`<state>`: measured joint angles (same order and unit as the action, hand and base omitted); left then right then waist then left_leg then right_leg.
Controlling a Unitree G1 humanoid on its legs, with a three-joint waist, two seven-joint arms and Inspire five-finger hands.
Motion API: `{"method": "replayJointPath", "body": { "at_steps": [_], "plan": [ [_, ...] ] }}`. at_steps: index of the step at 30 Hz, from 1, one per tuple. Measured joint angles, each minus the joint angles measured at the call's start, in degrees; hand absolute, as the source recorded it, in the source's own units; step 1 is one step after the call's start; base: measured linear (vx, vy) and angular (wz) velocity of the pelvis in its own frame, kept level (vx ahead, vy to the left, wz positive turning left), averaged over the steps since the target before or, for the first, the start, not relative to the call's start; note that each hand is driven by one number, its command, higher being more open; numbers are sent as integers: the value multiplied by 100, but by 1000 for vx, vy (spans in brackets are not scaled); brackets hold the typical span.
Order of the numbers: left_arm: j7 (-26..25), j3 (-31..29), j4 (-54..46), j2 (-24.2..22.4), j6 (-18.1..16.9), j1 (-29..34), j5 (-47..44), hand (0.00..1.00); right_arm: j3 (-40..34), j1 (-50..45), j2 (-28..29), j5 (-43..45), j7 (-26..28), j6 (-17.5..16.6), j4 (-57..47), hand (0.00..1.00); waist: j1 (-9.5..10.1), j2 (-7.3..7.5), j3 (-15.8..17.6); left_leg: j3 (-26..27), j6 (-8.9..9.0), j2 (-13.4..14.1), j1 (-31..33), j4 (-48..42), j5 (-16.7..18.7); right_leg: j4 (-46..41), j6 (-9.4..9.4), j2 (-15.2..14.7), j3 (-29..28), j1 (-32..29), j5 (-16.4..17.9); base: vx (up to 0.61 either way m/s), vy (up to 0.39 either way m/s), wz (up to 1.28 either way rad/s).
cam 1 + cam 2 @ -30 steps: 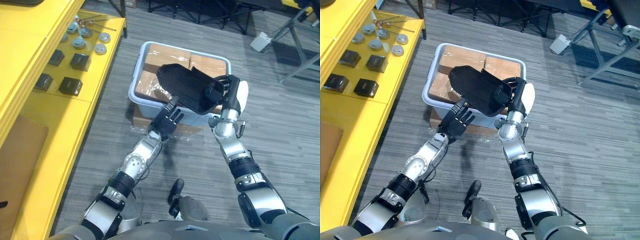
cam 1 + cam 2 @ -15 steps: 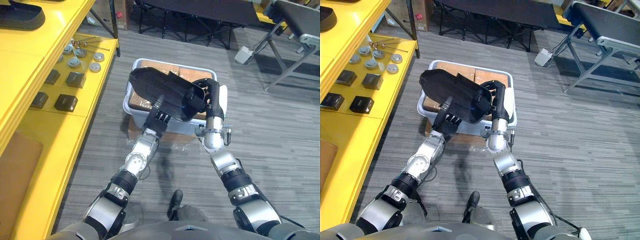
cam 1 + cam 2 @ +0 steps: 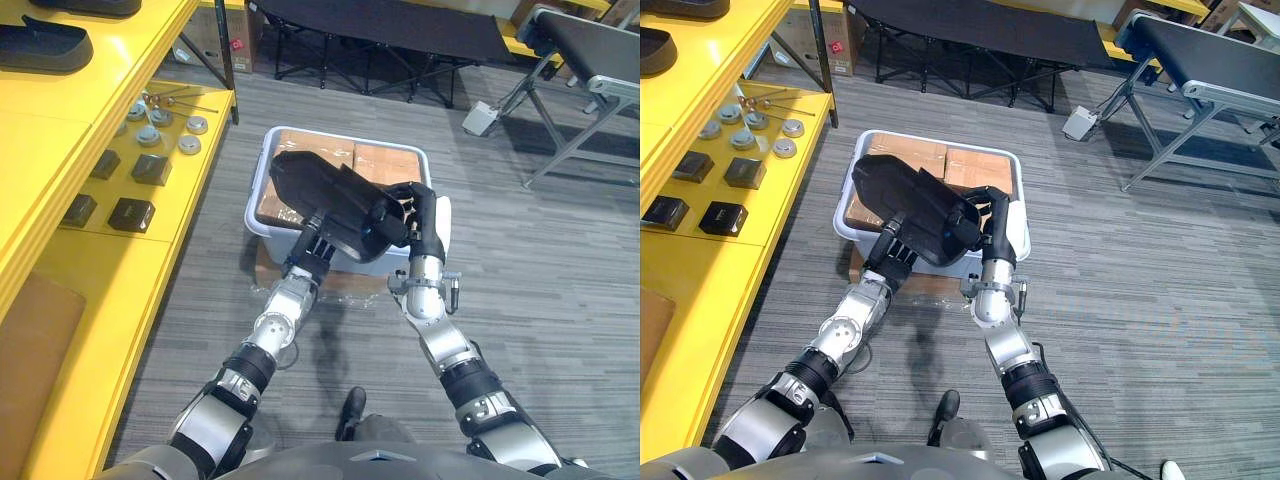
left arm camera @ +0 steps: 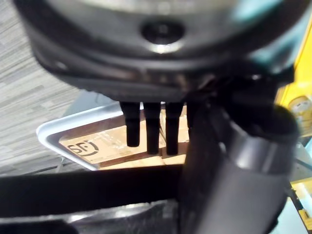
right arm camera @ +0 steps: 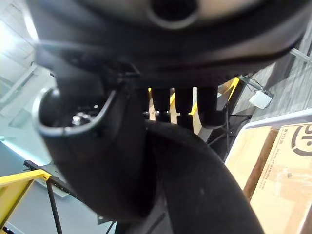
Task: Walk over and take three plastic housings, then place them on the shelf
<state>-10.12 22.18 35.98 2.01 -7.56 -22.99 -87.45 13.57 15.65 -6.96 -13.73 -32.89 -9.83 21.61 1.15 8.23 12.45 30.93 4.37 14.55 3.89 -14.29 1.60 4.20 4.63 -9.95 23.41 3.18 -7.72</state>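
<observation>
A pale tub (image 3: 265,228) sits on a cardboard box in the middle, with brown cardboard boxes (image 3: 385,165) inside. On the left lie little black boxes (image 3: 130,213) and round metal bits (image 3: 188,145). Far right, a small white box (image 3: 478,118) sits near a black table (image 3: 400,30).

Matt black plastic housing (image 3: 335,200)

A workshop, with a yellow parts shelf (image 3: 35,150) and a conveyor (image 3: 1202,52).
</observation>
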Motion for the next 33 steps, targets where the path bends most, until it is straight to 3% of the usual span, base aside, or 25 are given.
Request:
{"method": "replayJointPath", "body": {
  "at_steps": [6, 7, 10, 15, 16, 22, 23, 29, 33],
  "plan": [
    [85, 6, 90, 8, -164, 64, 29, 0, 375, -179, -25, -58, -28, -344, -34, 0, -103, 7, -106, 19, 11, -16, -47, 54, -8, 16, 0, 0, -2, 25, 0, 38, -5, -1],
    [85, 10, 120, 8, -180, 64, 65, 100, 392, -179, -24, -59, -29, -343, -36, 0, -107, 7, -106, 19, 11, -15, -50, 54, -8, 16, 0, 0, -2, 28, 0, 0, 0, 0],
    [228, 8, 182, 14, -115, 112, 250, 100, 391, -256, -1, -46, -86, -328, -36, 0, -82, 5, -108, 18, 12, -23, -64, 62, -7, 15, 0, -6, -2, 39, 0, 0, 0, 0],
    [512, 10, 183, 32, 341, 155, 235, 100, 361, -367, -75, 96, -124, -335, -36, 0, -96, 2, -109, 30, 12, -65, -129, 167, -48, 15, 0, -22, -5, 52, 0, 0, 0, 0],
    [587, 21, 183, 32, 448, 176, 242, 0, 363, -371, -110, 102, -123, -335, -36, 0, -119, -8, -114, 31, 10, -78, -132, 186, -57, 16, 1, -30, -5, 48, 0, 0, 0, 0],
    [875, 176, 183, 36, 646, 300, 245, 0, 363, -418, -228, 113, -120, -341, -37, 0, -136, -27, -124, 84, 10, -120, -228, 271, -77, 19, 10, -53, -26, 78, -6, 32, 3, -3],
    [887, 175, 183, 37, 646, 305, 246, 100, 363, -431, -229, 113, -120, -370, -37, 0, -137, -33, -127, 84, 10, -124, -235, 276, -77, 19, 10, -56, -26, 83, -5, 0, 0, 0],
    [953, 250, 183, 85, 657, 339, 261, 100, 369, -505, -238, 120, -119, -457, -39, 0, -133, -158, -194, 84, -7, -203, -245, 359, -102, 19, 31, -112, -25, 65, -18, 0, 0, 0],
    [1068, 346, 183, 130, 692, 344, 269, 100, 368, -517, -236, 167, -118, -457, -39, 0, -131, -161, -196, 83, -12, -207, -248, 369, -111, 19, 33, -114, -21, 67, -19, 0, 0, 0]
  ]
}}
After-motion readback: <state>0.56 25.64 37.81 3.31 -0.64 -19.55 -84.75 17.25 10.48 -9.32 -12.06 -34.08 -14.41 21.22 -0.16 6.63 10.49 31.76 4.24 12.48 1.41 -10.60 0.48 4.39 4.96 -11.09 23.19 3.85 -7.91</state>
